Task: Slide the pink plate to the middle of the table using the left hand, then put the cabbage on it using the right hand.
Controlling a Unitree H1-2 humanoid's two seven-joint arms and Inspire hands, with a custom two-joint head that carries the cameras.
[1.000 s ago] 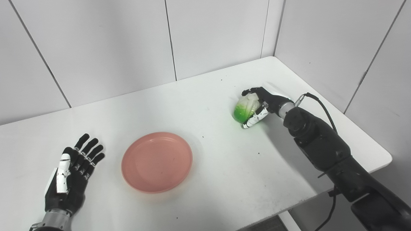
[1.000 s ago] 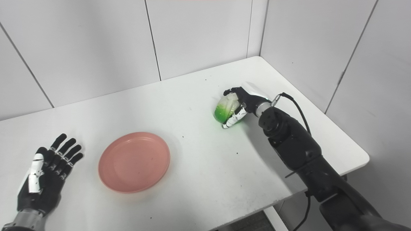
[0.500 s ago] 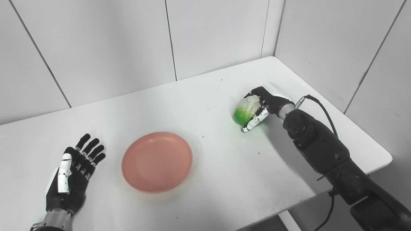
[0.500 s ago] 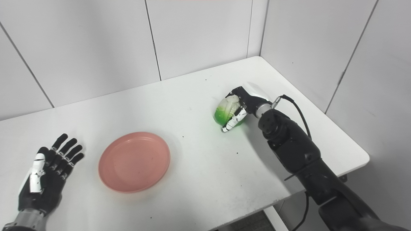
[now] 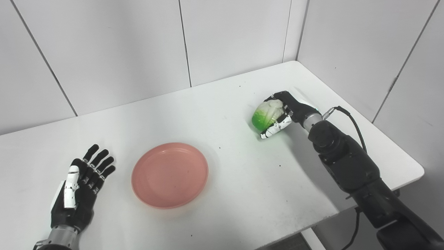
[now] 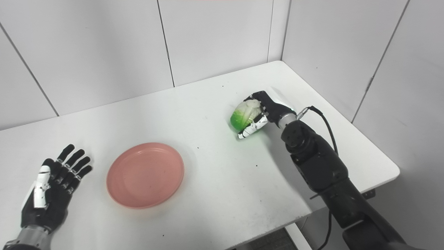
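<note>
1. White wall panels are closing in the far side and right side of a white table [image 5: 242, 180], which is filling most of both head views.
2. Near the middle of the table, a little toward the left, the pink plate [image 5: 169, 174] is lying flat and empty, so the sliding step is looking finished.
3. Just left of the plate and not touching it, the left hand [image 5: 79, 194] is being held thumb up, its palm toward the plate, with its fingers spread and nothing in it.
4. Toward the far right of the table, well apart from the plate, the right hand [image 5: 284, 114] is wrapping its fingers and thumb around the cabbage [image 5: 265, 116], whose green end is pointing toward the plate.
5. Whether the cabbage is touching the table or is just clear of it is not showing plainly.
6. Judging from this, the cabbage step is under way, at the grasp-and-lift stage.
7. Next, the right arm is needing to carry the cabbage leftward and toward the robot, over the plate's rim, before lowering and letting go.
</note>
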